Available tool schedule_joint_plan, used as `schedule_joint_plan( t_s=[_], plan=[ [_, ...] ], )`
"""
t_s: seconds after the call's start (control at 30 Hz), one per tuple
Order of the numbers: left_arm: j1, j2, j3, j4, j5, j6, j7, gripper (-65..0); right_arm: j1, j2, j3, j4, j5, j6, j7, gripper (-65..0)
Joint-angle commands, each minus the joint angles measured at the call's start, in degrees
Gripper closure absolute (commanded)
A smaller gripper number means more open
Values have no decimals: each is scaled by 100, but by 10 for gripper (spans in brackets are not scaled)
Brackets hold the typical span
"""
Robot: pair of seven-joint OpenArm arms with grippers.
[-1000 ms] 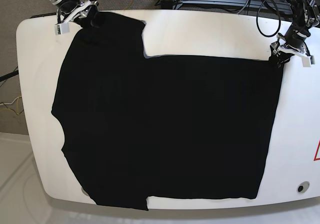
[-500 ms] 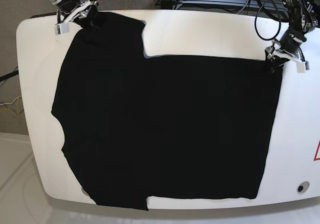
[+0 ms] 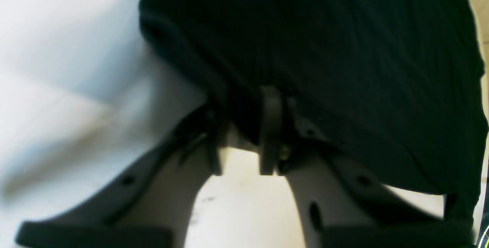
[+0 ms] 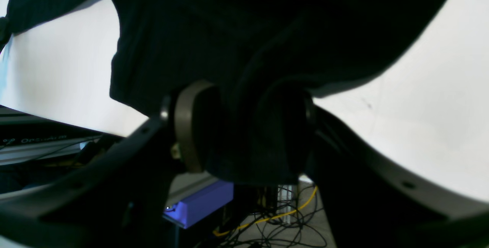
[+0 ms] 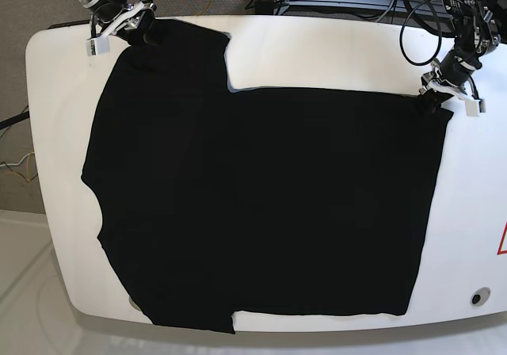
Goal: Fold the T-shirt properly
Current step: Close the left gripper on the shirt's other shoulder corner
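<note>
The white, round-cornered counter (image 5: 333, 50) stands over pale floor, with cables and a rack past its far edge. The black T-shirt (image 5: 261, 204) lies flat, spanning most of it. The left hand (image 5: 437, 95) pinches its far-right corner; the right hand (image 5: 136, 28) pinches its far-left corner.

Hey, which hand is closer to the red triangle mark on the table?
Left. The left hand grips the T-shirt corner above the red triangle mark; the right hand is at the opposite far corner.
</note>
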State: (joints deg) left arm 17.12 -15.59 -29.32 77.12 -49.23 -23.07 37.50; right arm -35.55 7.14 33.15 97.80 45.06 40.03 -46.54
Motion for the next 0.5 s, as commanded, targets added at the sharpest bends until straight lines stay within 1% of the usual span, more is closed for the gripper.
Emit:
schedule_joint_plan(
  t_s=[0.0,0.03,0.1,0.17,0.47],
  plan=[
    [40,-49,-24,34,183,68,115,-65,-34,23,37,65,4,-3,29,-299],
    [43,-49,-29,40,190,68,94,-56,-32,19,38,73,7,-3,33,-299],
    [18,-46,-37,72,122,41,-57,-17,-11,31,30,48,-18,-3,26,-303],
    [15,-46,-31,74,124,29,-62,-2,-1,31,30,48,-25,-3,31,-303],
    [14,-54,-41,71,-33,-98,0,0,35,51,40,20,-63,-3,18,-310]
  ],
)
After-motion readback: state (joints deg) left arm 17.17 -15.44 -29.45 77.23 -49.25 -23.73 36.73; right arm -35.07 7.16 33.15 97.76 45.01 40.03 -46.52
